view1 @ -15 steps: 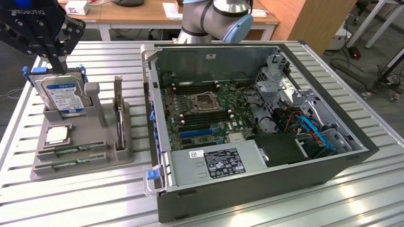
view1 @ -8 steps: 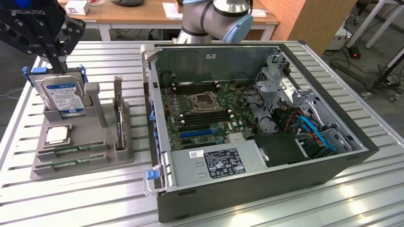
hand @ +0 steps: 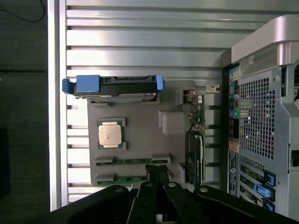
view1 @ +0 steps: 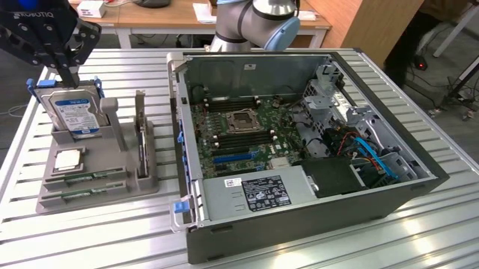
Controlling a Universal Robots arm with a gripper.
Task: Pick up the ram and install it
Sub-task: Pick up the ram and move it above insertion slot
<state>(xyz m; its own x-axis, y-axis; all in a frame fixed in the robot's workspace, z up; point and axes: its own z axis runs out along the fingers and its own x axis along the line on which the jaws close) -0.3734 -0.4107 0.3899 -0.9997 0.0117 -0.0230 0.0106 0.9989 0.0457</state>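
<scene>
slatted metal table — closed, empty hand tip-down above grey tray with ram

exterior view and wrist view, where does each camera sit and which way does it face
Exterior view: off the arm, high, looking down slantwise at the case and tray; the arm and shut jaws show.
Wrist view: on the wrist, looking straight down at the tray; the shut jaws show.
Shared: tray, drive, processor, ram, case.
</scene>
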